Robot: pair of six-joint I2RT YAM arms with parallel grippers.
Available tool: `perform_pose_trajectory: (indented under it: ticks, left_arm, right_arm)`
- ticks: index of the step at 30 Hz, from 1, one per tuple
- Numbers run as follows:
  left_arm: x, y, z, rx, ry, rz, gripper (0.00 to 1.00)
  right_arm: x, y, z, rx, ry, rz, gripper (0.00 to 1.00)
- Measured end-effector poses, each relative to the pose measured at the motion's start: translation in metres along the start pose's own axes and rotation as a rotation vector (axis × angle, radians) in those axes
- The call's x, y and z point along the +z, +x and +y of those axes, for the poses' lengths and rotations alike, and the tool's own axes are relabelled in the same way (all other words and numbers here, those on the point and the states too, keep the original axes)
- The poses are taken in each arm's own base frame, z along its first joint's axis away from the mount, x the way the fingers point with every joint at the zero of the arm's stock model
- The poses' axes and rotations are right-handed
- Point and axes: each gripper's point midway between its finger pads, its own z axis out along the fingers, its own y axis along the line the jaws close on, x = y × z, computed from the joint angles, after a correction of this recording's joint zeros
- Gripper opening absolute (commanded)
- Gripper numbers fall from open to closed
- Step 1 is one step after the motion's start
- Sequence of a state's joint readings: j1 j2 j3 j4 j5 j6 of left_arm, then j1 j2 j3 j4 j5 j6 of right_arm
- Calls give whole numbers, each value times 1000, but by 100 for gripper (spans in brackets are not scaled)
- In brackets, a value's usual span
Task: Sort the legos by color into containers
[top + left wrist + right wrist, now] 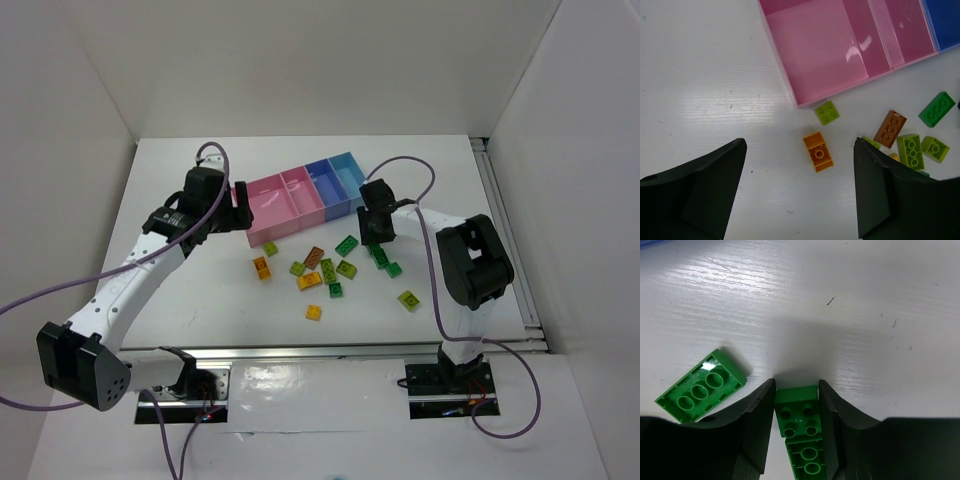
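A dark green brick [796, 415] sits between the fingers of the right gripper [796, 390], which press against both of its long sides, studs facing the camera; a second green brick [807, 462] lies right behind it in the same gap, and whether the two are joined cannot be told. A longer green brick [701, 385] lies flat on the white table [865, 300] just to one side, clear of the fingers. The other loose bricks [325, 270] are scattered in front of the row of bins [300, 195], two pink, one dark blue, one light blue. The left gripper [800, 190] hangs wide open above the table by the near corner of the end pink bin [810, 55], holding nothing, with an orange brick [818, 151] lying below the gap between its fingers.
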State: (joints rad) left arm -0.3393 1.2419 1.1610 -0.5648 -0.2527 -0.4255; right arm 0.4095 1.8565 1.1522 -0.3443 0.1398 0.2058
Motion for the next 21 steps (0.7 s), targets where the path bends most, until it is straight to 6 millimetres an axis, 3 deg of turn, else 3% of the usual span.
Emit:
perform_pose_trajectory:
  ticks: [2, 5, 13, 16, 19, 21]
  left_arm:
    - [0, 1, 0, 6, 0, 4, 89]
    - [0, 1, 0, 8, 3, 7, 90]
    - [-1, 4, -3, 8, 23, 20, 92]
    - [-1, 4, -4, 8, 26, 21, 92]
    - [-1, 4, -4, 8, 26, 21, 92]
    - [-1, 5, -5, 6, 30, 22, 92]
  right_arm:
    - [0, 0, 1, 9, -1, 0, 44]
    - [0, 0, 1, 20, -2, 1, 54]
    - [0, 3, 1, 24, 0, 8, 55]
    - [-1, 5, 0, 21, 1, 8, 47]
    - [-2, 5, 0, 20, 0, 9, 32]
    - [-2, 6, 0, 21, -1, 10, 32]
